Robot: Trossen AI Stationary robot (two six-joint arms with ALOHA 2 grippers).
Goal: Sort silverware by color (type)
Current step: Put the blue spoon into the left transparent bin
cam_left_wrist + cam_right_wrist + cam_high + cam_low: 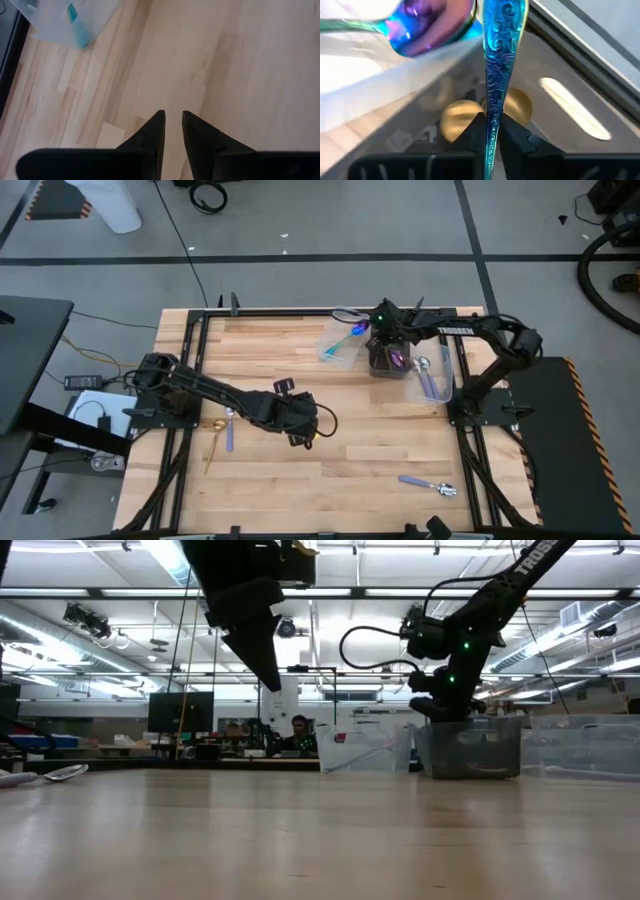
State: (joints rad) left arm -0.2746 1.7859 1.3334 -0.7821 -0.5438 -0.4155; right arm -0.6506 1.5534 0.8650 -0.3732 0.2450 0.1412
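While the right gripper (491, 131) sits over the dark bin (388, 365) at upper right of the high view, its fingers pinch an iridescent spoon (495, 70) by the handle. The left gripper (173, 131), fingers narrowly parted and empty, hovers mid-table. Other spoons (428, 484) lie at lower right and left.

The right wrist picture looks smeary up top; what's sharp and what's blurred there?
Right wrist view: the embossed iridescent blue spoon handle pinched by the right gripper is crisp; another spoon's purple-blue bowl is smeared, with white glare beside it; the gold spoon bowls below are soft.
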